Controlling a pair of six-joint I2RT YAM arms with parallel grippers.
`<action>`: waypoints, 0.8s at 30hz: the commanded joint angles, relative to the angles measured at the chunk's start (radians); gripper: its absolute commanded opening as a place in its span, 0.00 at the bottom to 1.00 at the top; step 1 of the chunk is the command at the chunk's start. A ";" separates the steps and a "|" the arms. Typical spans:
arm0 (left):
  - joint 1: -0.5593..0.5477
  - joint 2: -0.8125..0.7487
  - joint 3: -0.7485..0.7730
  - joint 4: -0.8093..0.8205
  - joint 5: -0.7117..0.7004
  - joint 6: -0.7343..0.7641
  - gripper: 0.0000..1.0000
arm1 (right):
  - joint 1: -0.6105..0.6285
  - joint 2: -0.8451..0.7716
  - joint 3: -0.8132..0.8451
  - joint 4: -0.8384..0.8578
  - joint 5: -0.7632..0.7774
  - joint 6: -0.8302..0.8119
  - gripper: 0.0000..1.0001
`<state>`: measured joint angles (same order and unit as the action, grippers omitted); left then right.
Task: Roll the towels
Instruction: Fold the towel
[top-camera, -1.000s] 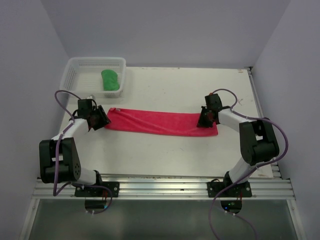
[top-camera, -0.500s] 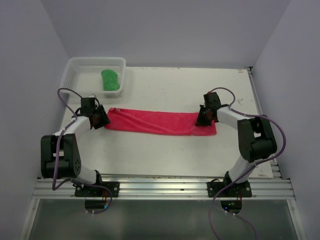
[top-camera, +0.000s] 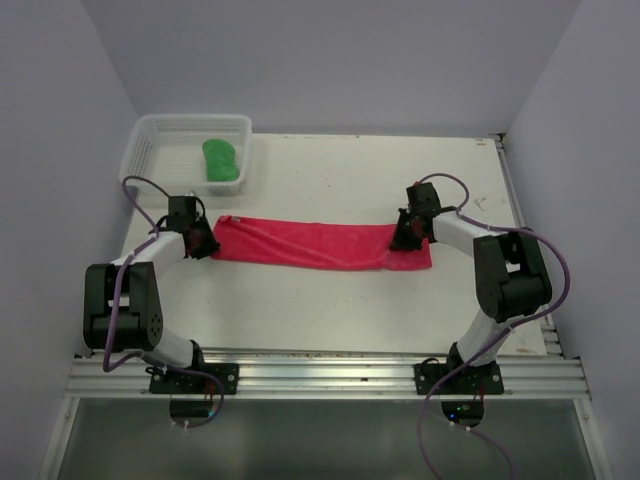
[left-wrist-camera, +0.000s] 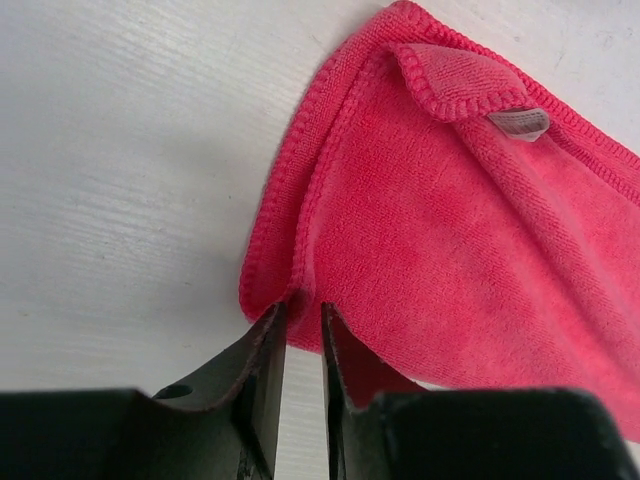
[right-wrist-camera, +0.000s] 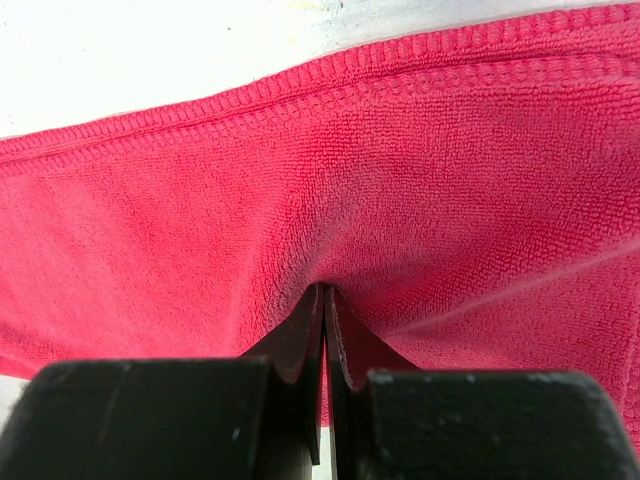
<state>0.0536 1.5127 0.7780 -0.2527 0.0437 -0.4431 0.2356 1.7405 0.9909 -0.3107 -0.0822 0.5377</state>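
A red towel (top-camera: 320, 244), folded into a long strip, lies flat across the middle of the table. My left gripper (top-camera: 206, 243) is at its left end; in the left wrist view the jaws (left-wrist-camera: 298, 318) are closing on the towel's (left-wrist-camera: 450, 250) near-left hem. My right gripper (top-camera: 406, 238) is over the right end. In the right wrist view its jaws (right-wrist-camera: 323, 297) are pinched shut on a small ridge of the towel (right-wrist-camera: 330, 170). A rolled green towel (top-camera: 219, 159) lies in the white basket.
A white plastic basket (top-camera: 152, 140) stands at the back left of the table. White walls close in the sides and back. The metal rail with both arm bases runs along the near edge.
The left gripper has moved slightly down onto the towel's left end. The right gripper has shifted a little to the left and back, dragging the right end of the towel with it.
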 joint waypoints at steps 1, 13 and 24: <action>-0.006 0.007 0.033 -0.002 -0.034 0.006 0.23 | 0.007 0.042 0.006 -0.030 0.010 -0.019 0.03; -0.006 -0.020 -0.011 -0.023 -0.039 -0.029 0.00 | 0.007 0.047 0.029 -0.076 0.028 -0.036 0.06; 0.008 -0.046 -0.020 -0.049 -0.114 -0.032 0.00 | 0.007 -0.015 0.046 -0.140 0.058 -0.053 0.29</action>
<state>0.0525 1.5074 0.7700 -0.2825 -0.0246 -0.4618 0.2432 1.7473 1.0245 -0.3622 -0.0692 0.5125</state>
